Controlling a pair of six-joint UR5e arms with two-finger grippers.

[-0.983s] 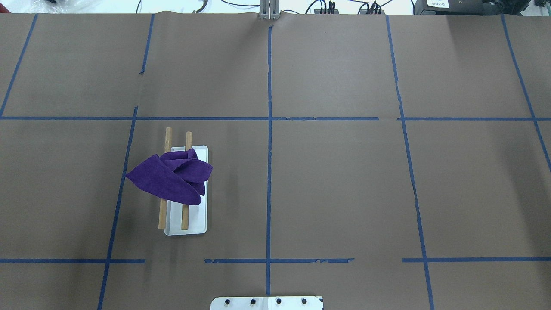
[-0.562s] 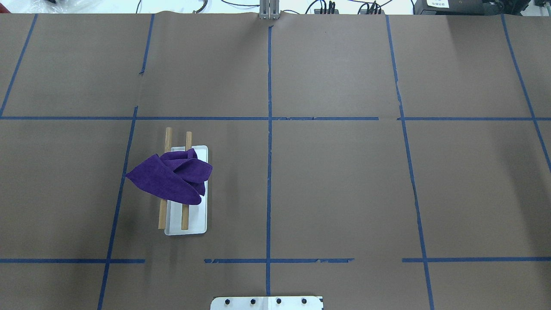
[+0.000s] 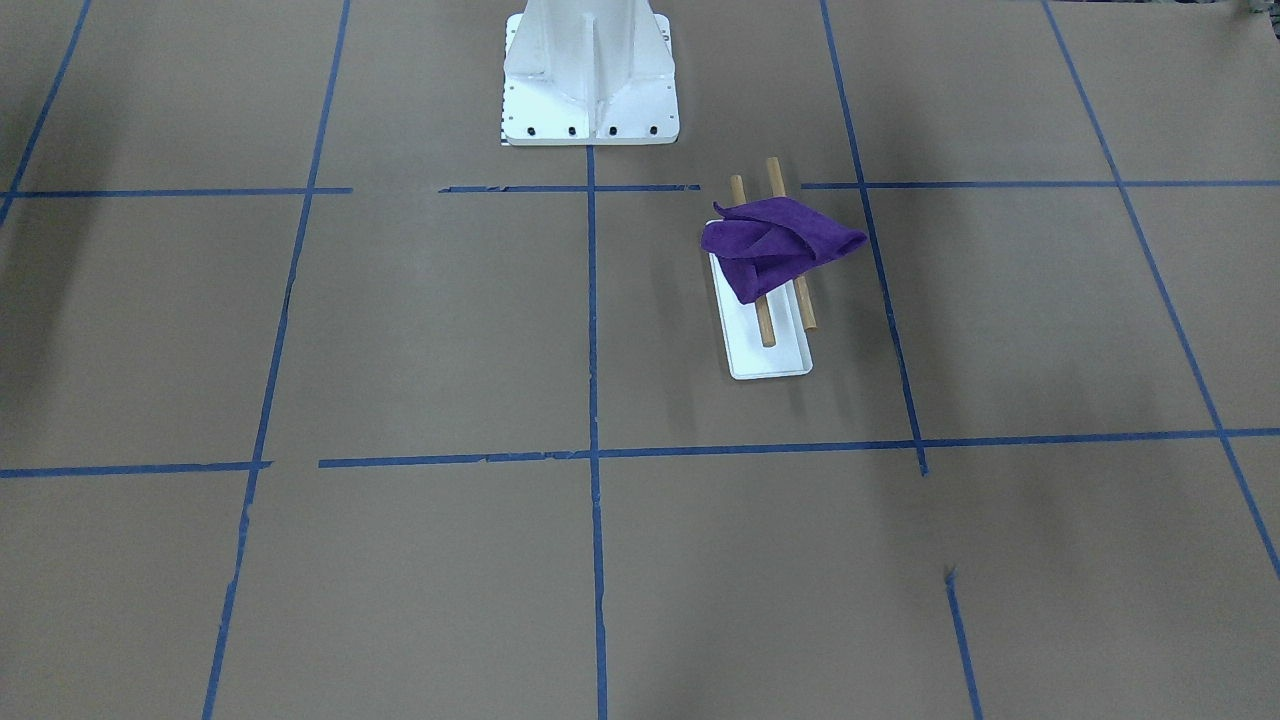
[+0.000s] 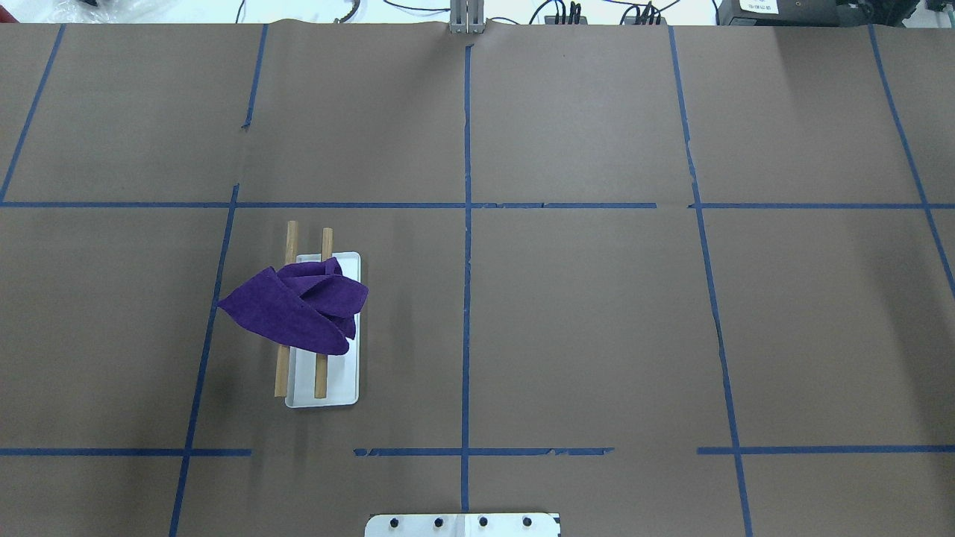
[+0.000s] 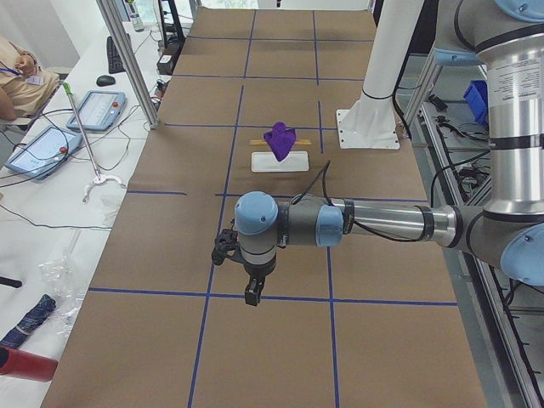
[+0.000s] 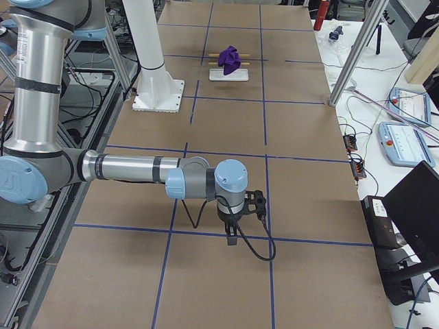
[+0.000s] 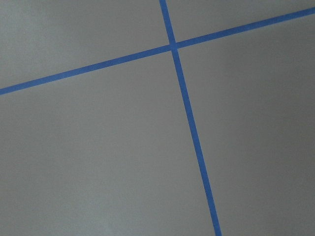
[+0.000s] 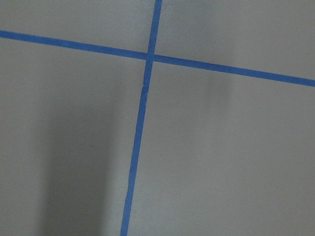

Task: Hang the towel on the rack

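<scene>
brown paper covers the whole table (image 4: 597, 335), marked into big squares by blue tape (image 4: 467, 298); cables (image 4: 556, 13) run along behind the far edge. beyond that edge the side view shows a white bench (image 5: 51, 204) with two control tablets (image 5: 95, 109) on it.

at the table's left end the left gripper (image 5: 252, 293) hangs pointing down over a tape crossing – i cannot tell whether its fingers are apart or together (its own camera sees only paper and tape). next, in the left half and nearer the robot's edge than the far one, stands the rack (image 4: 343, 373). the white bolted pedestal (image 3: 590, 70) sits at the middle of the robot's edge. at the right end the right gripper (image 6: 232, 238) hangs the same way, finger state likewise unreadable.

the towel (image 4: 298, 309) is deep purple and bunched – it lies across both wooden dowels (image 4: 291, 239) near their middle. one pointed corner juts left past the outer dowel, and the folded layers to the right overlap the white base (image 3: 770, 360).
</scene>
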